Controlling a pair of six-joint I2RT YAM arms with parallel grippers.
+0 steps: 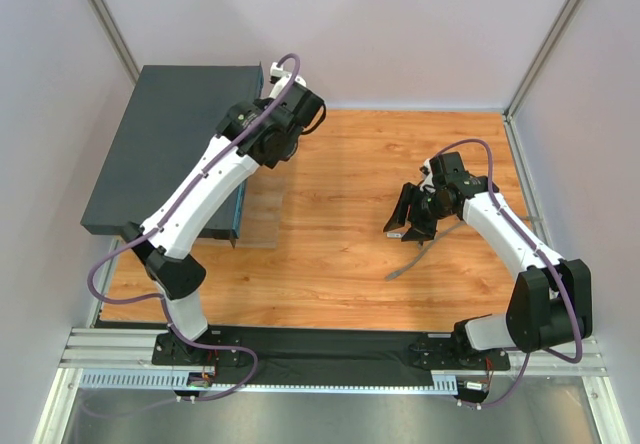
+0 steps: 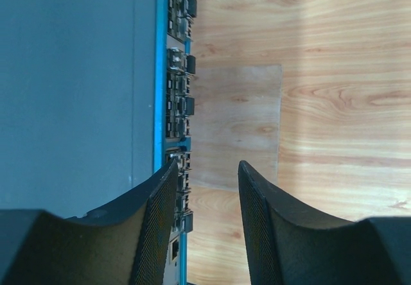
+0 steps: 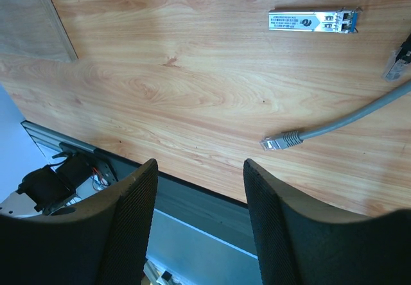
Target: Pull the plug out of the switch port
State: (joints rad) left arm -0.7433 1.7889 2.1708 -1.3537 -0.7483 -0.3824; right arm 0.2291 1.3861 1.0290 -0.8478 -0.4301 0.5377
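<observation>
— Where is the box?
— The large, flat, dark grey-teal metal switch (image 1: 165,144) lies on the light wooden table (image 1: 350,164). Its thin front face, trimmed in blue, carries a row of small dark sockets (image 2: 174,105).
— And the left gripper (image 2: 207,176)?
— It hangs over that front face with its black fingers apart. One finger is above the switch's edge. The other is above a thin clear sheet (image 2: 237,124) lying on the wood just beside the switch.
— The plug?
— A small clear plastic plug (image 3: 276,142) on a round grey cable (image 3: 327,129) lies loose on the wood, well apart from the switch, on its socket side. A small silver oblong module (image 3: 311,21) with a blue end lies near the plug, not touching it.
— The right gripper (image 3: 199,169)?
— It hovers near the plug, well apart from the switch, fingers spread with nothing between them.
</observation>
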